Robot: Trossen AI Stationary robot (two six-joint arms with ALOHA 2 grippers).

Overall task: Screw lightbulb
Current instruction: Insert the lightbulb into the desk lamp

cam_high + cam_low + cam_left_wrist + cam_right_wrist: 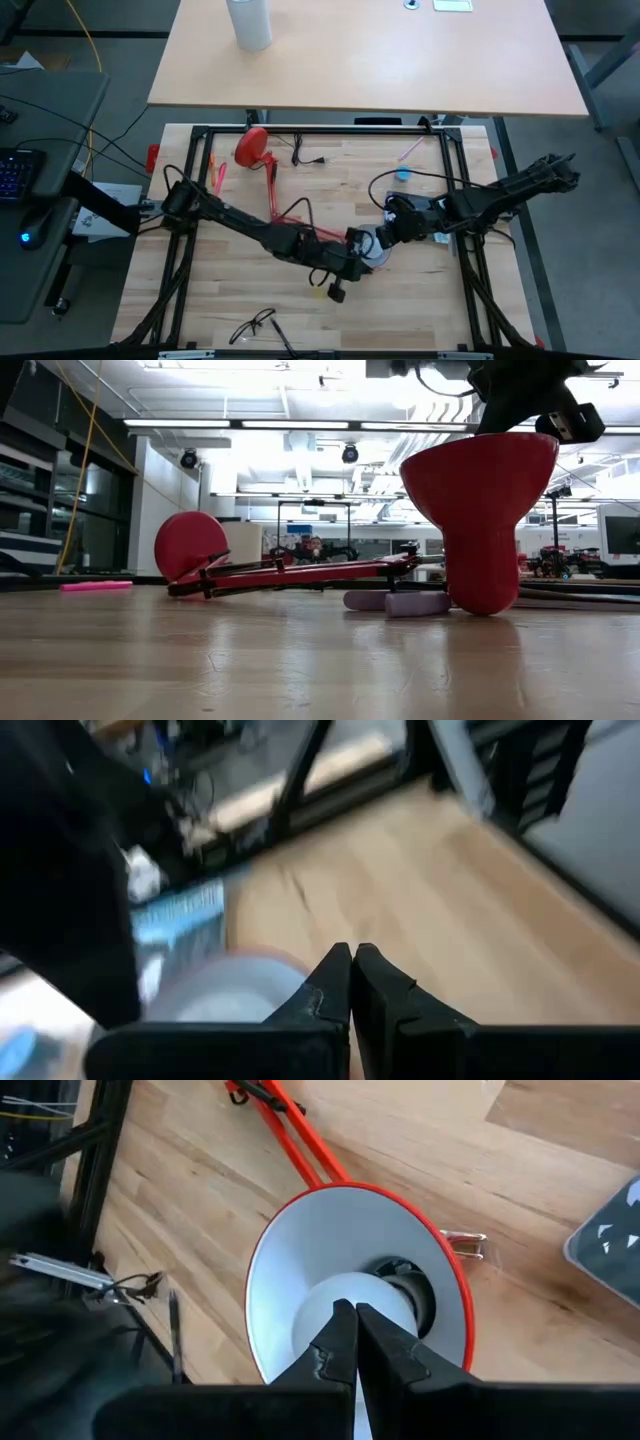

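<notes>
The red lamp lies on the wooden table. Its round base (252,146) is at the far left and its red rods (290,212) run toward the middle. Its cone shade (480,510) stands on its narrow neck, mouth up, white inside (300,1270). The white lightbulb (345,1305) sits deep in the shade, at the dark socket (408,1285). My right gripper (355,1318) is shut and points down into the shade, its tips over the bulb's globe. My left gripper (352,960) is shut beside the shade (215,998), on its near-left side (352,262). My right gripper has its shut fingertips (340,1330) over the bulb's rounded top (320,1305), coming from above into the shade's mouth; I cannot tell whether they touch it. My left gripper stands close to the shade's side; I cannot tell whether it touches it.
A tied black cable and a pen lie near the front edge. A black cable (305,156), a pink stick (411,150) and a small blue-topped thing (402,175) lie at the back. A clear packet (610,1230) lies right of the shade. A black frame (330,130) borders the table.
</notes>
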